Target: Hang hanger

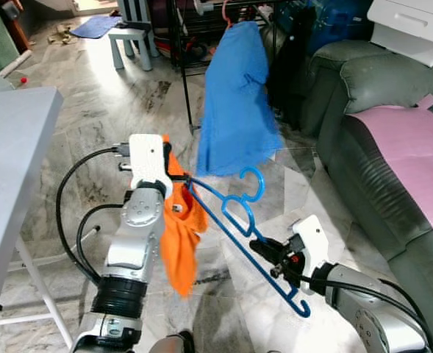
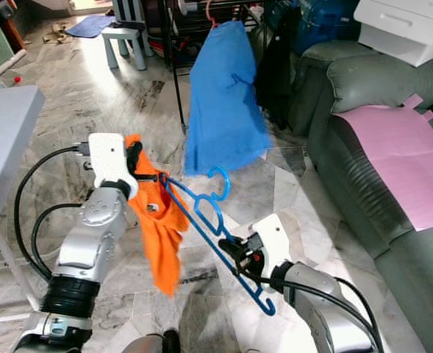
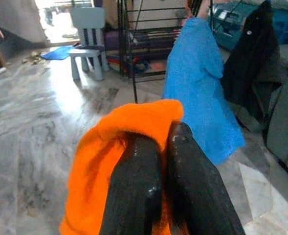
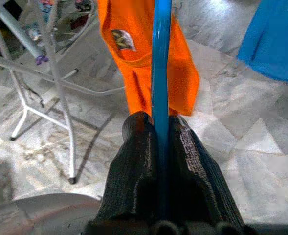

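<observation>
R gripper (image 1: 275, 259) clamped on blue hanger (image 1: 234, 213) | L gripper (image 3: 156, 161) pinching orange shirt (image 1: 178, 243) | not yet hung; rack (image 1: 183, 44) well apart

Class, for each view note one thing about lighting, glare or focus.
Left eye view: bright glare on the marble floor near the stool. Left wrist view: black fingers close and soft-focused. Right wrist view: blue hanger sharp, table legs casting shadows.

My left gripper (image 1: 178, 176) pinches an orange shirt (image 1: 179, 235); my right gripper (image 1: 264, 254) clamps the blue hanger (image 1: 238, 220). A blue garment (image 1: 234, 103) hangs ahead.
</observation>
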### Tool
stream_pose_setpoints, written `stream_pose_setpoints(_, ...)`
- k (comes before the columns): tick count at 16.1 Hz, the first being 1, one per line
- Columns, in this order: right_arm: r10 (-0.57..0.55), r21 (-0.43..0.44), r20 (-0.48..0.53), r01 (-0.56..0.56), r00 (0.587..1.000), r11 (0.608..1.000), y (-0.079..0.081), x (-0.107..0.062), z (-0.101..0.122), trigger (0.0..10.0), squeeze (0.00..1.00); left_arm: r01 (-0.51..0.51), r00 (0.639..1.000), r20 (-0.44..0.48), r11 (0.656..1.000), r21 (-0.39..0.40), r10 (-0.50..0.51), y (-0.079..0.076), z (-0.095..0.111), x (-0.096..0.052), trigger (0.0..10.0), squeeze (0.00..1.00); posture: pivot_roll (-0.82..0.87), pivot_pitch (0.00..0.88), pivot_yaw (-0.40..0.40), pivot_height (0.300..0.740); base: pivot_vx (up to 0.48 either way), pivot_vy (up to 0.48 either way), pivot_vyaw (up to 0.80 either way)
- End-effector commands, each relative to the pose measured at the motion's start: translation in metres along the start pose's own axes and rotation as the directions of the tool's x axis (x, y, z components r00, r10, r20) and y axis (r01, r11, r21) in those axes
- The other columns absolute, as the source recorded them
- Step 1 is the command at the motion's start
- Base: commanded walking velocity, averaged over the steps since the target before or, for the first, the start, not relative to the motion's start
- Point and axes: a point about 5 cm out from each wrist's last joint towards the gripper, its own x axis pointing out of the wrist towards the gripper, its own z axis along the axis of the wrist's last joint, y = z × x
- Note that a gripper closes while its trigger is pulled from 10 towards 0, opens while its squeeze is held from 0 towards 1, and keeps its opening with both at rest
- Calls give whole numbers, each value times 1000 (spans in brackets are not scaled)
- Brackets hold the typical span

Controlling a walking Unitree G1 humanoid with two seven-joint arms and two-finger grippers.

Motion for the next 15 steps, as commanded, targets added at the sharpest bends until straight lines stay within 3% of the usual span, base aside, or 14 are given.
stream_pose_setpoints(1,30,1,-8,-30,1000,1000,5,-3,-1,10000,0,10,999,44,1000,16,-11,-3,12,2,10000,0,-96,105,24,740,0,0,0)
stream_pose_setpoints(7,153,15,-77,-152,985,988,15,-12,-11,10000,0,15,998,66,997,72,-19,0,12,3,10000,0,-97,106,28,740,0,0,0)
stream_pose_setpoints(15,-11,28,-93,14,996,1000,-6,11,-19,10000,0,180,978,101,983,39,-183,-17,25,-17,10000,0,-75,101,23,740,0,0,0)
